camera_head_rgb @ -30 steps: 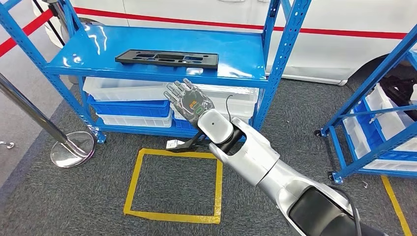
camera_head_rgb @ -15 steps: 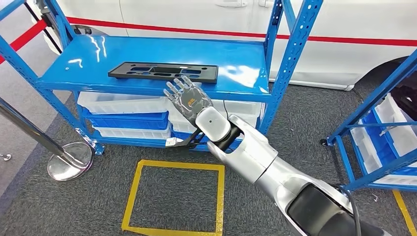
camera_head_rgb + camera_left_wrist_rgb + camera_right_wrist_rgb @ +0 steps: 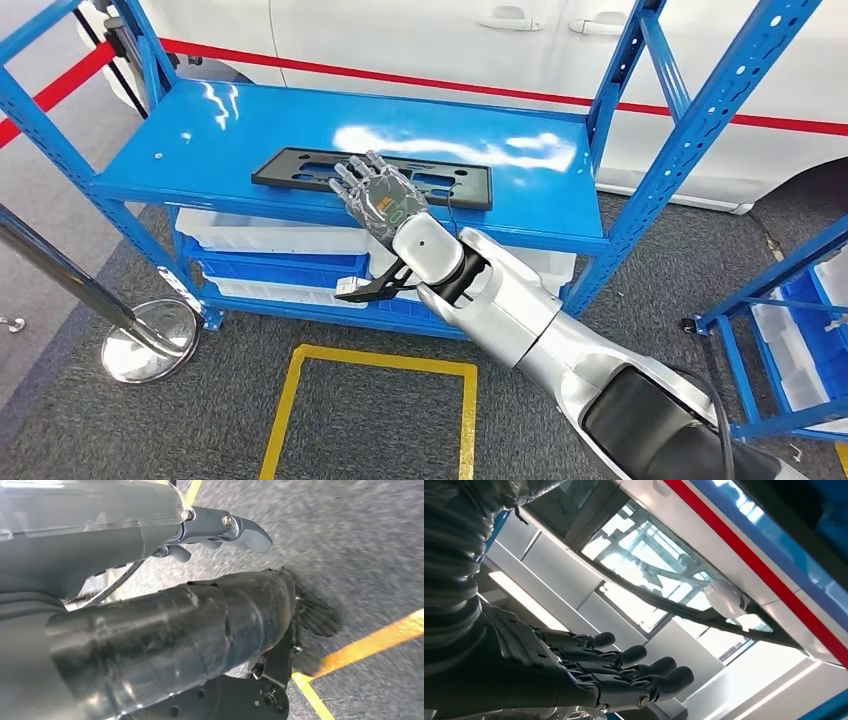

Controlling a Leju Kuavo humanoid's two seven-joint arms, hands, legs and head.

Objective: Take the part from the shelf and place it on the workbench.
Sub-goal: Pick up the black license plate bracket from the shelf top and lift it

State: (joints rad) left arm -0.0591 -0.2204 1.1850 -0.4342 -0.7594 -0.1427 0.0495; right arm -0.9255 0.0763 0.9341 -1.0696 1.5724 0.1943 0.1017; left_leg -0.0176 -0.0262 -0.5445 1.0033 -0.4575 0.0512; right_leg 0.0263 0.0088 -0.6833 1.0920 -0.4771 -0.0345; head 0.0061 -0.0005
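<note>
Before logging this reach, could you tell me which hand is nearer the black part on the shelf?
Right. The right hand is raised at the shelf's front edge, over the black part; the left hand hangs low above the carpet.

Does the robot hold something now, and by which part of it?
Nothing is held. The right hand is open, fingers apart, above the front edge of the black part on the blue shelf. The left hand holds nothing.

The right arm is stretched forward, and the right hand [image 3: 378,198] is raised with its fingers straight and a little apart (it holds nothing). The left hand [image 3: 215,527] hangs down, fingers loosely bent and empty.
</note>
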